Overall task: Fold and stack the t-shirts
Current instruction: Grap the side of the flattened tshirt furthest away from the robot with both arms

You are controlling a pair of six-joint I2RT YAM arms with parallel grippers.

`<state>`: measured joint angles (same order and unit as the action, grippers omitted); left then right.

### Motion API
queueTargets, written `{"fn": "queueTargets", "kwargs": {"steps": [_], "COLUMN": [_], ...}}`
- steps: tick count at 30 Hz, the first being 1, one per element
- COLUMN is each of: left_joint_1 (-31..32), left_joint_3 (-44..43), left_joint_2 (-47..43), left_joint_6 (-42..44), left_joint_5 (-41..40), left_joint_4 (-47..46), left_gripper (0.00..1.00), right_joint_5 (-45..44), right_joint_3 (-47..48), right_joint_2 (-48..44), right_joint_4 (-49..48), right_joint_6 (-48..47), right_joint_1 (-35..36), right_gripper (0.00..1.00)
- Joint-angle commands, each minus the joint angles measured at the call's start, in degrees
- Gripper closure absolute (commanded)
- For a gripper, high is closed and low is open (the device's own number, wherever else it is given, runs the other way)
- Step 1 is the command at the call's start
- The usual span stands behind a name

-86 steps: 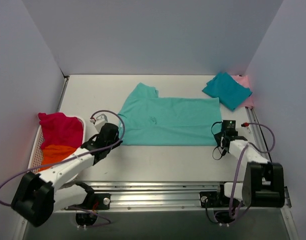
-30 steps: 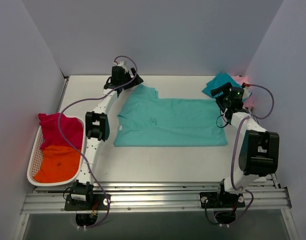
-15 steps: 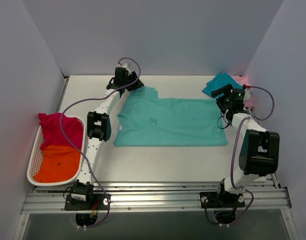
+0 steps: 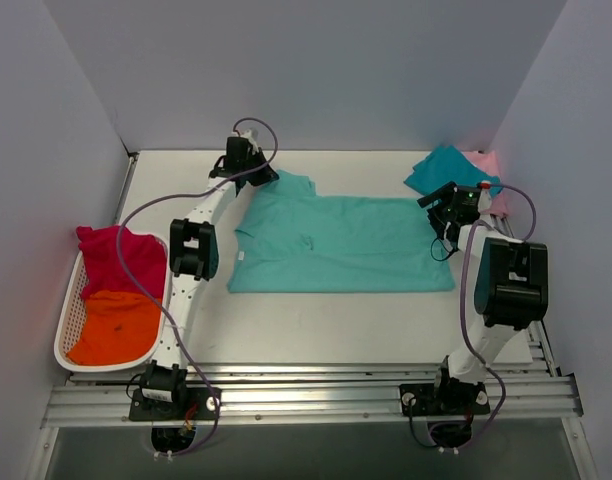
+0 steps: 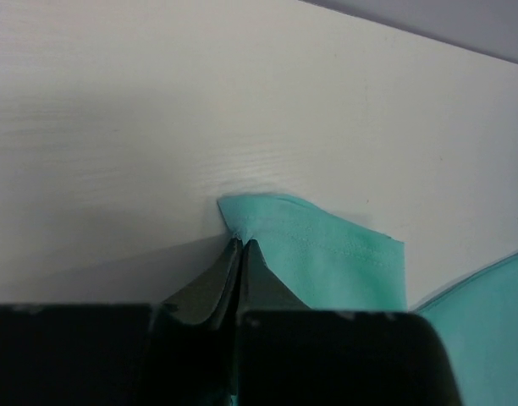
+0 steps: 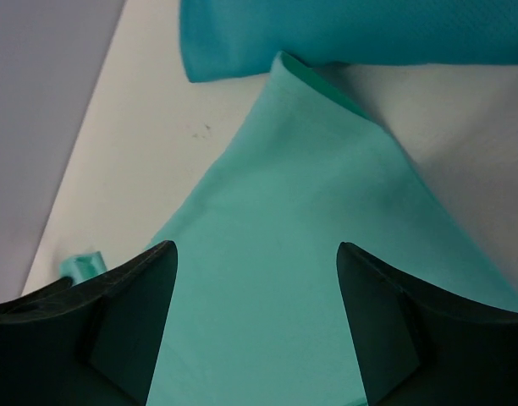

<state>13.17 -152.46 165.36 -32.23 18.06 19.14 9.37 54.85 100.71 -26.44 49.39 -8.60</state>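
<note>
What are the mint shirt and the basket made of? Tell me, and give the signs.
Mint shirt: soft matte knit cloth, likely cotton; it has a stitched hem and limp wrinkles. Basket: seemingly white plastic mesh, with a stiff rim and a grid of holes.

White table enclosed by pale lavender-grey walls; aluminium rail along near edge; even, soft light

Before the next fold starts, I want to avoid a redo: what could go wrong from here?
1. The left gripper pinches only the very edge of the sleeve of the mint shirt; lifting may let the cloth slip out.
2. The right gripper hangs open over that shirt's far corner, close beside the folded teal shirt; closing there could snag the teal one and disturb the stack.
</note>
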Motion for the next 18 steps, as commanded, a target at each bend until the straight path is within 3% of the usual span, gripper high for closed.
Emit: {"fn": "queueTargets", "kwargs": {"steps": [1,9,18], "left_joint_1": [-3.76,-4.64,-4.99], "left_joint_3": [6.72,7.18,6.92], "left_joint_2": [-4.16,-4.87,-4.52], "left_joint_6": [2.87,4.71,4.37], "left_joint_5": [-0.75,0.13,0.57], "left_joint_4": [2.22,4.15,3.89], "left_gripper": [0.98,0.98,0.98], "right_joint_5": [-0.84,-3.3,-7.17], "right_joint_3": [3.33,15.01,25.02], "right_joint_2": [3.79,13.98,19.34], "right_joint_4": [-1.6,2.43,6.48], "right_joint_6": [-0.34,-2.27,-4.39], "right_joint_1": [-0.28,0.16,0.25], "right_gripper": [0.28,0.3,0.29]}}
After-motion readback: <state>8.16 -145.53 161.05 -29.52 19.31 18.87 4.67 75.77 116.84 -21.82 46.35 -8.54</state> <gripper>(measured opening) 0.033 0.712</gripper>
